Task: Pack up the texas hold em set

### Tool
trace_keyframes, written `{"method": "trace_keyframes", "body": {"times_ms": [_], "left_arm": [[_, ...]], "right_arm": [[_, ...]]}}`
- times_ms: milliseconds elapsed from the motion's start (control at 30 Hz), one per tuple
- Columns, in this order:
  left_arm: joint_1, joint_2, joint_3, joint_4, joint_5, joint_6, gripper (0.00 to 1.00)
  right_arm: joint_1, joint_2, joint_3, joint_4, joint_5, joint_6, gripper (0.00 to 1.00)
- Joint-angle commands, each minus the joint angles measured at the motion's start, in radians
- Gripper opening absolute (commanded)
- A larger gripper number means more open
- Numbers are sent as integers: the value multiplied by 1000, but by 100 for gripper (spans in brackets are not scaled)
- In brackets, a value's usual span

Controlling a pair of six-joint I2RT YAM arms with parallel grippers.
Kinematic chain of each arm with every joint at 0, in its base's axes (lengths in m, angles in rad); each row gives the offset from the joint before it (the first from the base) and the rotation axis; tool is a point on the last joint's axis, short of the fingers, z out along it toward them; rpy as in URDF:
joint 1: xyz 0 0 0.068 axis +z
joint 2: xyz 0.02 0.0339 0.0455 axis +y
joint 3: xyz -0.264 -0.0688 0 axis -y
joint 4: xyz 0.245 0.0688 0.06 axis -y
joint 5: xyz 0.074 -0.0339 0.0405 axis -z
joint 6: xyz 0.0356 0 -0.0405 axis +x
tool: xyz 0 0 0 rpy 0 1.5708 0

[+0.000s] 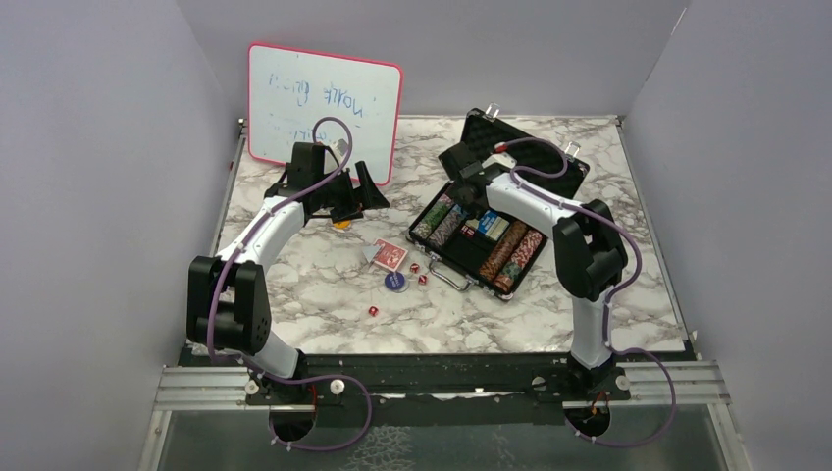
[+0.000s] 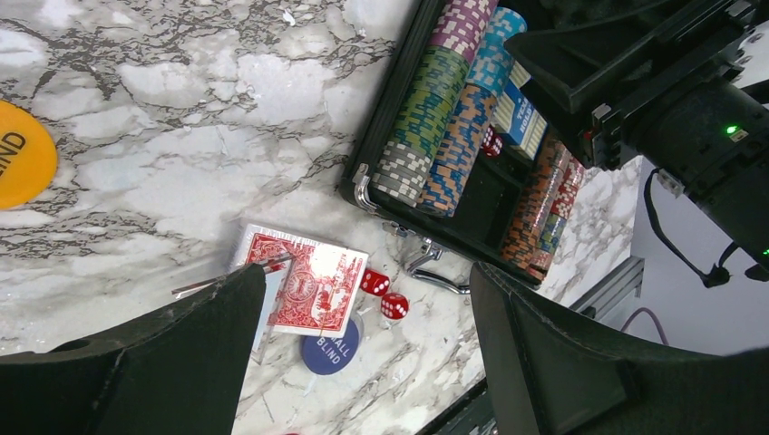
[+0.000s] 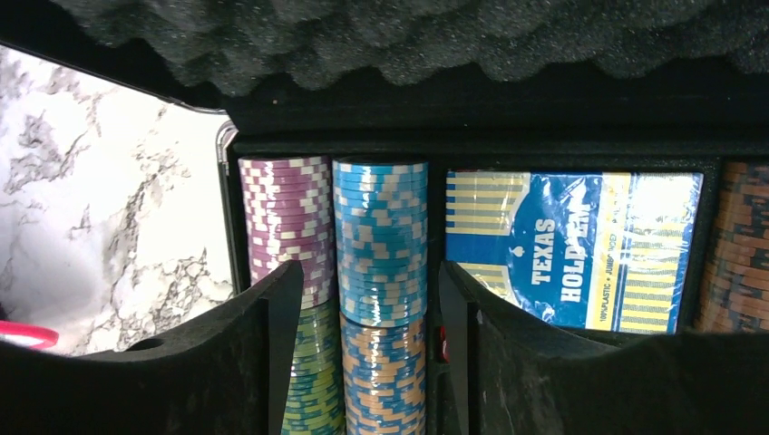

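At left, left gripper (image 2: 367,290) parted and empty above red-backed cards (image 2: 308,285), dice (image 2: 374,283) and blue button (image 2: 328,349) on marble table (image 1: 471,324), orange button (image 2: 23,154) nearby. At right, open black case (image 2: 390,109) holding chip stacks (image 3: 381,236), right gripper (image 3: 367,281) with fingers apart astride the blue column.

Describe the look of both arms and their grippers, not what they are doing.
Both the left arm and right arm have white curved links between bulky black joint housings, with a purple cable looping alongside each. The left gripper and right gripper have wide, matte black, wedge-shaped fingers. A green light glows on the right wrist's black housing.
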Motion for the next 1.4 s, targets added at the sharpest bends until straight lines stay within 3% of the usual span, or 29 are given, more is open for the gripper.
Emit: {"method": "trace_keyframes", "body": {"times_ms": [0,233,467,600,733,900,1067,1167,1367], "left_arm": [[-3,-2,31,-11,-15,18,85],[-2,-29,77,-69,-88,42,84],[-3,-119,34,-94,-181,77,85],[-2,-171,-14,-150,-287,148,99],[-1,-217,-47,-191,-372,213,99],[0,-243,-140,-170,-327,169,99],[16,-264,-225,-124,-307,90,91],[50,-269,-237,-114,-342,40,84],[141,-293,-218,-125,-399,-7,83]], "right_arm": [[2,-8,42,-22,8,-7,61],[2,-99,10,49,-13,-153,62],[4,-282,-175,307,-335,-473,59],[28,-369,-294,469,-517,-640,59],[103,-395,-321,498,-559,-768,62],[198,-363,-301,494,-559,-835,70],[286,-238,-211,458,-565,-973,76],[302,-159,-158,420,-569,-1033,77],[302,-41,-96,381,-610,-1125,78]]}}
